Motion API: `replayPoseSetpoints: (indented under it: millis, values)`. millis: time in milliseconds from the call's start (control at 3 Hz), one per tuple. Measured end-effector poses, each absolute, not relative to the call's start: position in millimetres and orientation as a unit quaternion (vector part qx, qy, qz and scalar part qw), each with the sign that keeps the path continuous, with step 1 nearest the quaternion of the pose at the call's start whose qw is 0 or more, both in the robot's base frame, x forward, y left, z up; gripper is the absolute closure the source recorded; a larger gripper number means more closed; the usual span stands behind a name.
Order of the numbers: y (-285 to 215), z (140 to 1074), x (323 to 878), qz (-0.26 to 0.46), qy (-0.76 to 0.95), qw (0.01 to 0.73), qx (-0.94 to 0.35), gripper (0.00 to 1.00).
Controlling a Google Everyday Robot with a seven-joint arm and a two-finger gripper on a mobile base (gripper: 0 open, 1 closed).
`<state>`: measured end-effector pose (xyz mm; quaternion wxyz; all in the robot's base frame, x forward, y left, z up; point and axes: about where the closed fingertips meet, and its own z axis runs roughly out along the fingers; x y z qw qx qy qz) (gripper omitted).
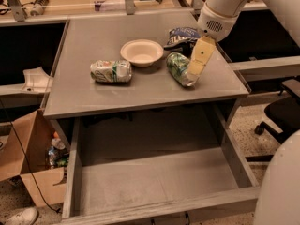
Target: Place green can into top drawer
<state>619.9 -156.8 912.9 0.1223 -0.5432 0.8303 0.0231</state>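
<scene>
The green can (177,65) lies on its side on the right part of the grey tabletop (93,95), its silver end toward the front. My gripper (195,67) hangs from the white arm at the upper right and hovers higher than the can, near its right side, overlapping it in the camera view. The top drawer (154,182) is pulled out below the tabletop, and its flat grey bottom is bare.
A paler white-and-green can (111,71) lies left of centre. A white bowl (141,52) stands behind it, and a blue snack bag (182,34) lies behind the green can. A cardboard box (26,165) stands at the lower left, an office chair (281,109) at the right.
</scene>
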Motion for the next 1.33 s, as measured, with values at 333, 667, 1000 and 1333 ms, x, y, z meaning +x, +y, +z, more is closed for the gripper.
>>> replayPoseSetpoints:
  millis: [333,667,1000,1333]
  values:
    - [-156.7,912.9,620.0,0.023,0.83,0.122,-0.543,0.0]
    - [-150.3,905.0,628.0,0.038,0.827,0.121,-0.547,0.0]
    - [-145.0,896.0,635.1,0.05,0.826,0.114,-0.549,0.0]
    - [-143.1,887.8,640.8,0.047,0.826,0.106,-0.551,0.0]
